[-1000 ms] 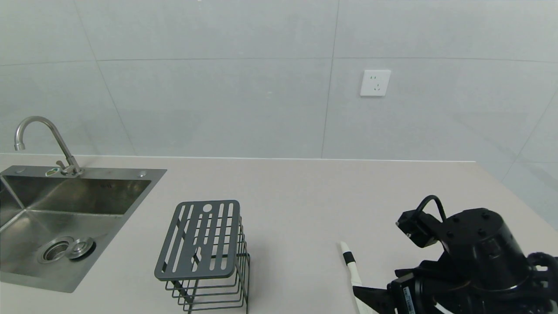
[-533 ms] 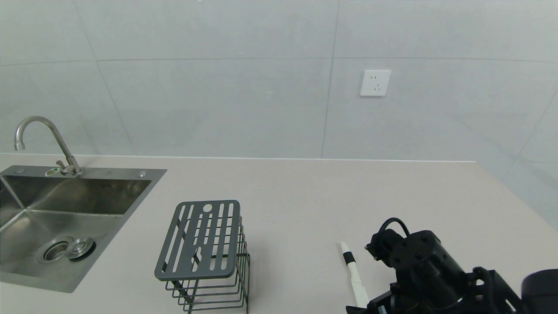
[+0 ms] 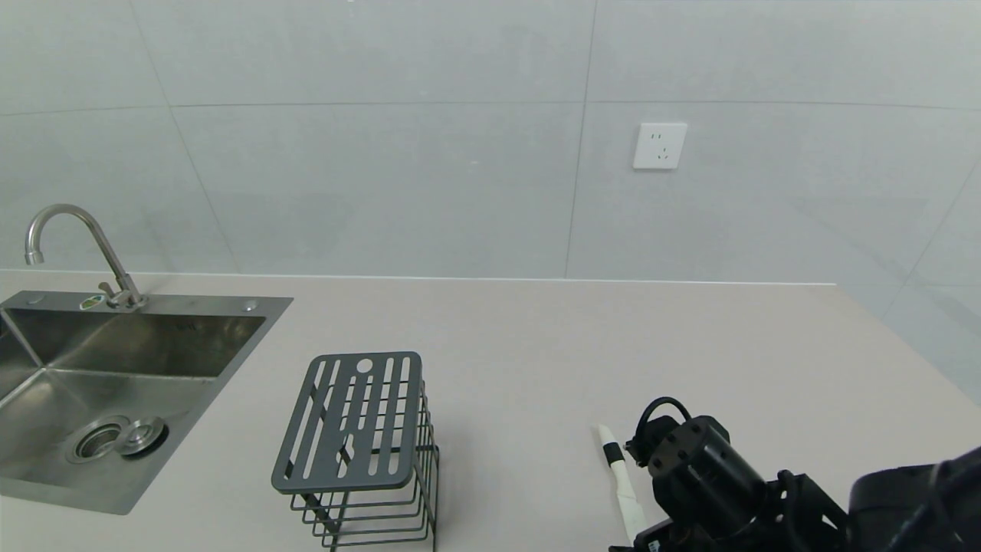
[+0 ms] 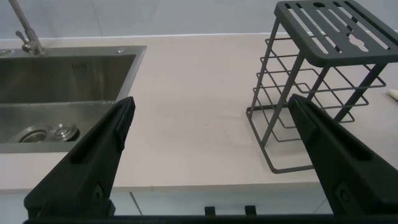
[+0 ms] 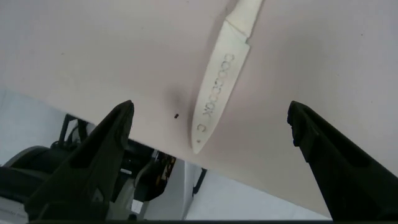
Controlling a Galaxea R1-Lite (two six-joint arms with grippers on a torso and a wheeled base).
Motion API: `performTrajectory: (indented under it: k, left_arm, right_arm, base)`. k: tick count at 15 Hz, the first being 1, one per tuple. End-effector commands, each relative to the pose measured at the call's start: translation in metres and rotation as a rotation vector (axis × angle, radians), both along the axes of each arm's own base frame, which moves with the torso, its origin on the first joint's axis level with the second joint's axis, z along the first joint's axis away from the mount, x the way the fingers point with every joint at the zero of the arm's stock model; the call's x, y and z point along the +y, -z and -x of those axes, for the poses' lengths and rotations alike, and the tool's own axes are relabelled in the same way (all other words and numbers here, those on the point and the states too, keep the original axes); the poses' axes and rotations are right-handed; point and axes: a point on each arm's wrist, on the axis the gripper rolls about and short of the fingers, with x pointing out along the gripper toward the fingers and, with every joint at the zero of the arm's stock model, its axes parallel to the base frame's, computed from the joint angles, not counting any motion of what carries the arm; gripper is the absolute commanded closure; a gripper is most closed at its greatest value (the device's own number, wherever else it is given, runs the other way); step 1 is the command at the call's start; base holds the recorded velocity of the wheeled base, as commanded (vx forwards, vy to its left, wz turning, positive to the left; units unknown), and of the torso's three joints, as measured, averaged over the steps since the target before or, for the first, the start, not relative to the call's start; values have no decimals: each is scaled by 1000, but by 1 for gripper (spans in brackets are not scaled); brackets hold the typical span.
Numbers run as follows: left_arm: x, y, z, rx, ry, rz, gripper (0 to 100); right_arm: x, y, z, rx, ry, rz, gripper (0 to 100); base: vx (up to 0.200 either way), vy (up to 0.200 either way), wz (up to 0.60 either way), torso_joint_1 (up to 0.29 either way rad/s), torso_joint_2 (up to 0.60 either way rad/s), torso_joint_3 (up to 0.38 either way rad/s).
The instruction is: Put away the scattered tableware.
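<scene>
The right arm (image 3: 713,475) is dropping and sliding left. A second ago its wrist was sitting high and well to the right of the knife (image 3: 617,471); half a second ago it was lower and nearer; now it is hanging just beside the handle. The knife itself is lying where it was, flat on the tabletop (image 3: 536,345), right of the rack (image 3: 352,418) and well apart from it, handle end away from the robot. The rack, the sink (image 3: 115,345) and the wall socket (image 3: 660,146) are sitting in the same places, so the camera is not shifting.

In the right wrist view the right jaws are standing spread wide, one on each side of the knife (image 5: 217,93) and above it, not touching it. The blade tip is lying close to the tabletop's front edge. This looks like the approach to a pick-up coming to its end: the grasp is not yet made, and the rack's slots are waiting.

The left jaws are also spread, holding nothing, looking over the rack (image 4: 342,31) and the sink (image 4: 62,81).
</scene>
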Motion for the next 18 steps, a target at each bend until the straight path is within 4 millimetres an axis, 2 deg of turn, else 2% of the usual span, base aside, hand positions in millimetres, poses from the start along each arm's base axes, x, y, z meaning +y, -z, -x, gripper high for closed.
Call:
performTrajectory:
  k: [1,6,8,11,18]
  left_arm:
    - [0,0,0,0,0,0,0]
    - [0,0,0,0,0,0,0]
    - [0,0,0,0,0,0,0]
    - [0,0,0,0,0,0,0]
    - [0,0,0,0,1,0,0]
  right_arm:
    - [0,7,-11,10,29,14,0]
    - [13,20,-28,22,48,28,0]
    - [11,26,-32,17,72,57,0]
    - [16,27,-40,10,82,45,0]
    - [18,30,-44,27,146,6,0]
  base:
    - [0,0,0,0,0,0]
    - [0,0,0,0,0,0]
    - [0,0,0,0,0,0]
    - [0,0,0,0,0,0]
    - [0,0,0,0,0,0]
